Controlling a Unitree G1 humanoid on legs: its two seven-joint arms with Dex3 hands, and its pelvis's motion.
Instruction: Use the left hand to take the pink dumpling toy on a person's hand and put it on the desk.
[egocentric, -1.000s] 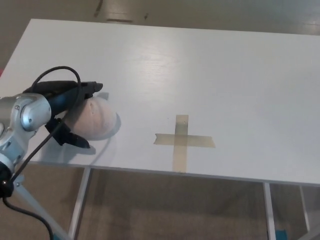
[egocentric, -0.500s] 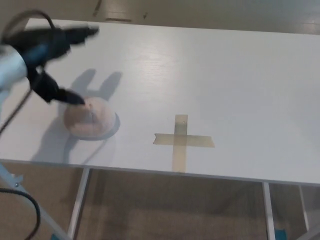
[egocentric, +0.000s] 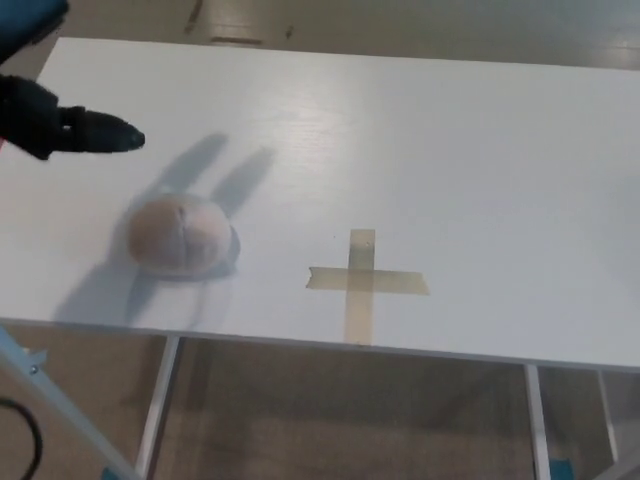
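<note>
Fingers (egocentric: 105, 133) of the left hand (egocentric: 55, 125) are only partly in view at the 9 to 10 o'clock edge of the head view: one black finger projects toward 3 o'clock, and a second dark part sits at the top left corner. They grip nothing, but whether they are spread or closed cannot be told, since most of the hand is cut off by the frame edge. The hand is raised above the surface (egocentric: 450, 150) and casts a forked shadow (egocentric: 215, 175) on the white top, running from the toy toward 1 o'clock. The pink dumpling toy (egocentric: 180, 235) rests on the surface at roughly 9 o'clock from frame centre, near the front edge and well apart from the hand. It is a rounded, dome-like body, slightly wider than deep, with its long axis running roughly 9 to 3 o'clock. A faint seam crosses its top from about 12 to 6 o'clock; no distinct pointed end can be made out. A tape cross (egocentric: 362, 282) lies flat on the surface at about 3 o'clock from the toy, clear of it. Table legs (egocentric: 160, 400) and floor (egocentric: 350, 410) show below the front edge.
</note>
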